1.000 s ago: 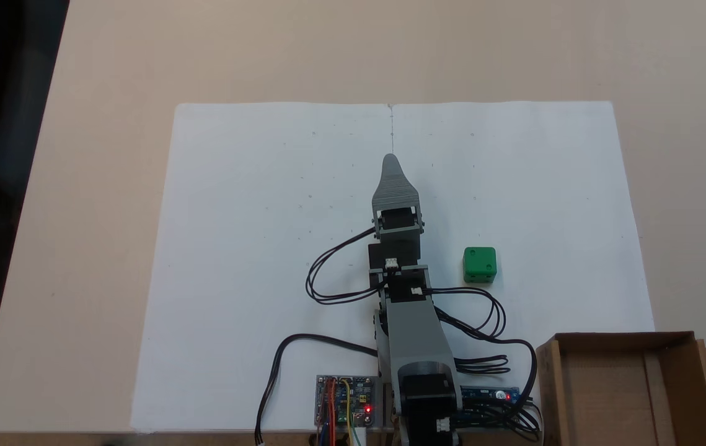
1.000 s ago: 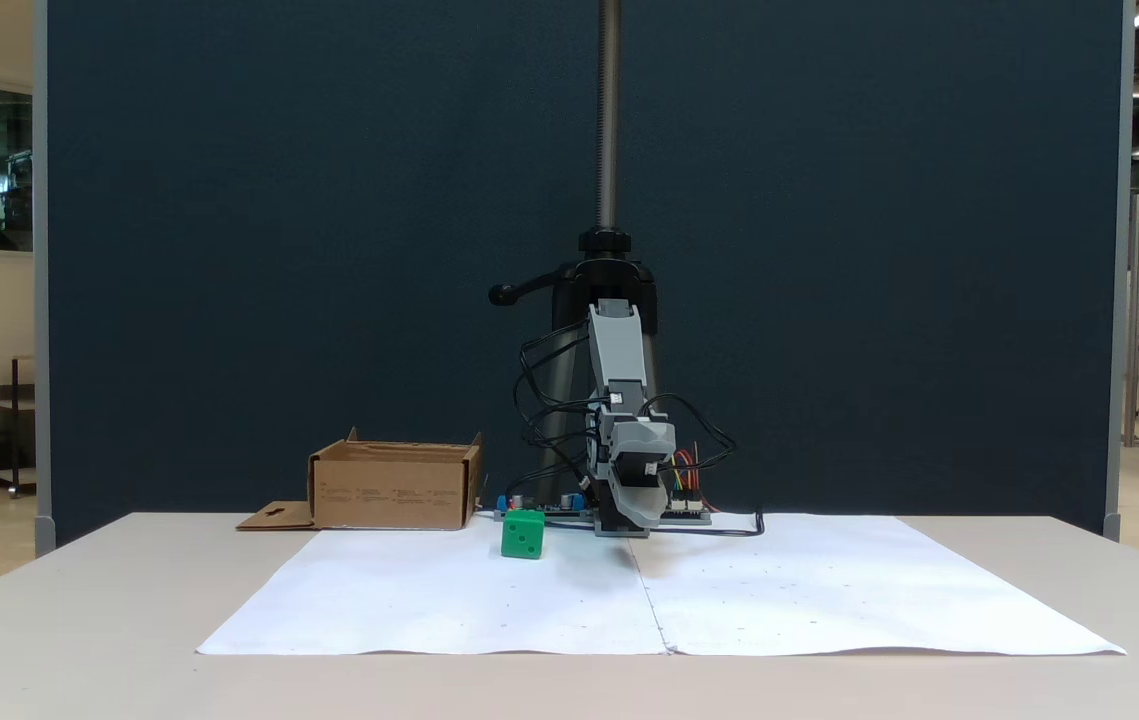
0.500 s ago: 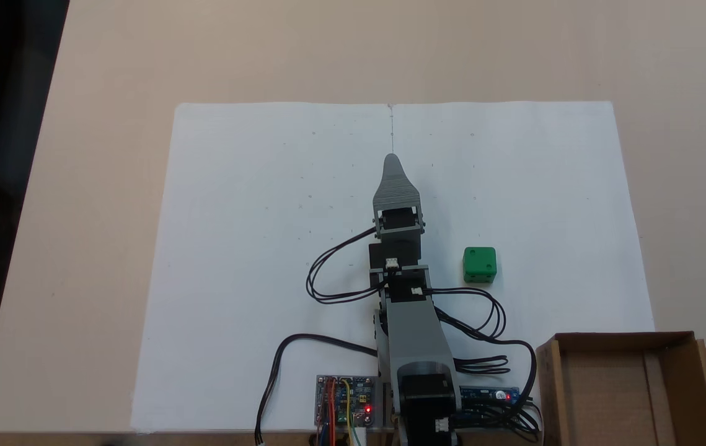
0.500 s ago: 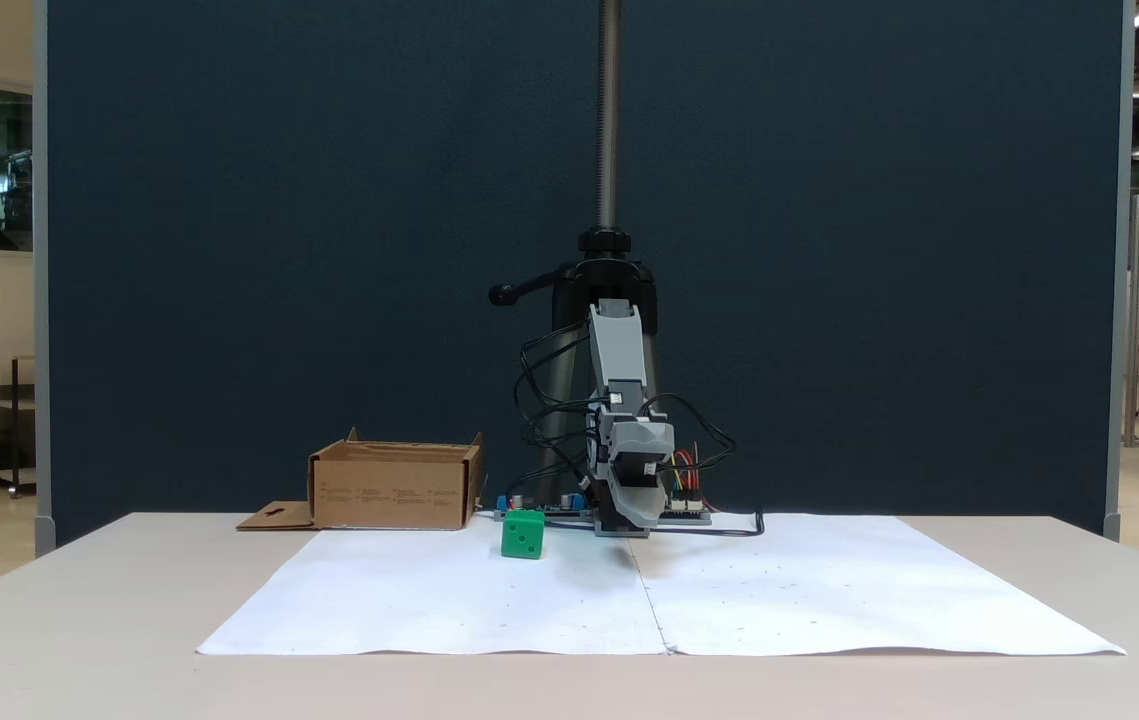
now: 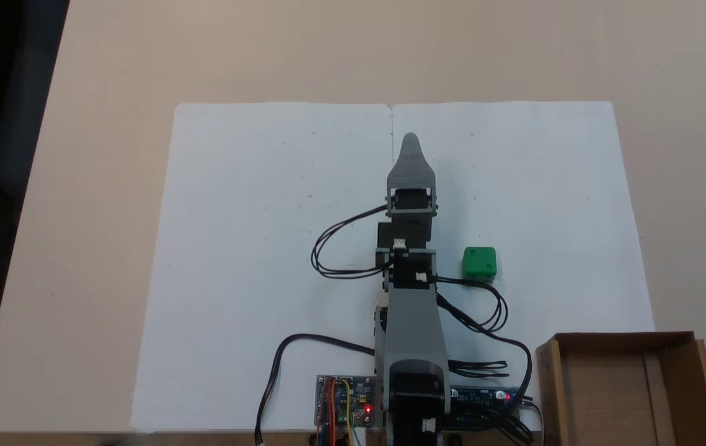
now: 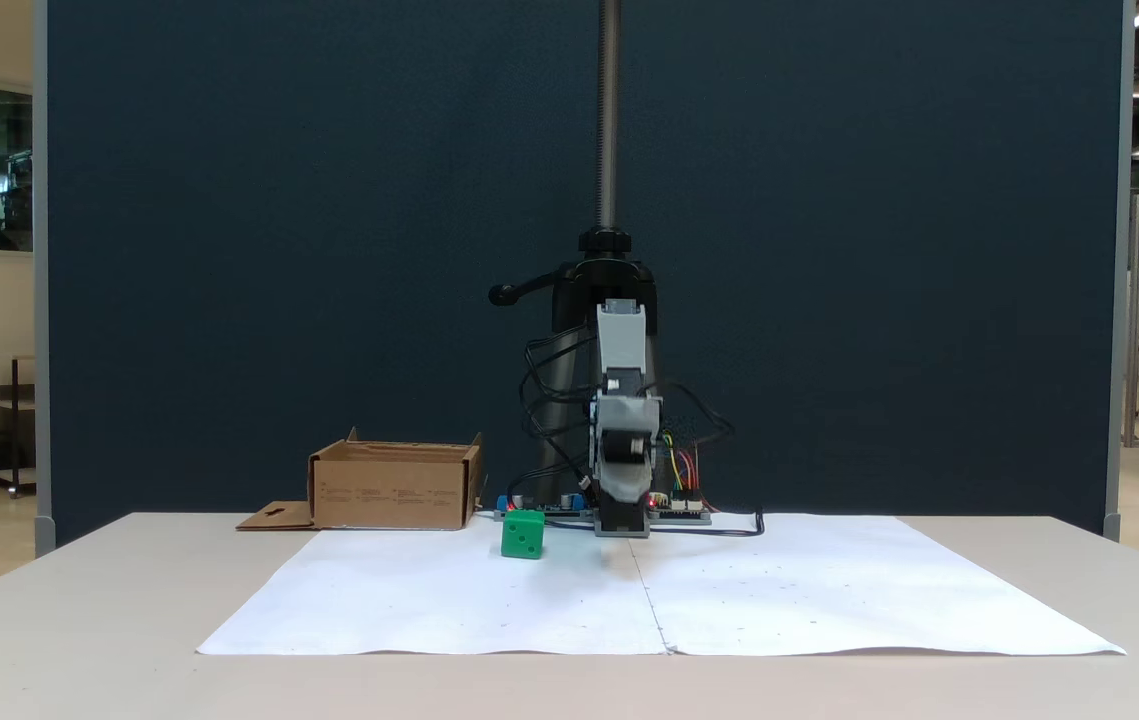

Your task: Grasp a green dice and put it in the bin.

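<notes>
I saw my grey gripper [image 5: 410,137] raised above the white paper sheet [image 5: 253,248], its jaw state unclear; the small green plastic dice [image 5: 480,262] sat right of the arm, well apart from the brown cardboard bin [image 5: 613,396].

The arm reaches up the middle of the white paper [image 5: 266,248], its gripper [image 5: 410,139] showing a single grey tip. The dice [image 5: 480,263] sits on the paper just right of the arm, apart from it. The bin [image 5: 678,347] stands at the surface's lower right corner.
</notes>
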`<state>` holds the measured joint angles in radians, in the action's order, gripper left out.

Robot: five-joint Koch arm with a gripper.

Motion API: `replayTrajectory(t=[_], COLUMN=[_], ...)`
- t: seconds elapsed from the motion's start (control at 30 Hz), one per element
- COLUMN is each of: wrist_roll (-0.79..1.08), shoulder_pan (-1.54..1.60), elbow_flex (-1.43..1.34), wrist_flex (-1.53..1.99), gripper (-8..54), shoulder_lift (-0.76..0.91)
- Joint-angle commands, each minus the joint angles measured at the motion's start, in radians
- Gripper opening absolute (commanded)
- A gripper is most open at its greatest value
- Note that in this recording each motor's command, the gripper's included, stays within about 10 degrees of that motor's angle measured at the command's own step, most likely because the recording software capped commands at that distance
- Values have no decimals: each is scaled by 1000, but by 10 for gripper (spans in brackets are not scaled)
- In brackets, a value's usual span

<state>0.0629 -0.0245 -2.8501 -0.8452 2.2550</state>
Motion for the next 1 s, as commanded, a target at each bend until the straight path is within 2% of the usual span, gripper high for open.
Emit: replayTrajectory(t=[0.0, 0.2, 0.37, 0.57, 0.87, 0.97], wrist_roll=[67, 41, -149, -310, -307, -204], shoulder_pan=[-23, -35, -121, -359, -767, -894], elbow_flex=[103, 341, 563, 825, 939, 950], wrist_flex=[144, 553, 869, 1212, 1675, 1824], gripper=[396, 396, 398, 403, 403, 403], shoulder_lift=[110, 104, 104, 25, -120, -160])
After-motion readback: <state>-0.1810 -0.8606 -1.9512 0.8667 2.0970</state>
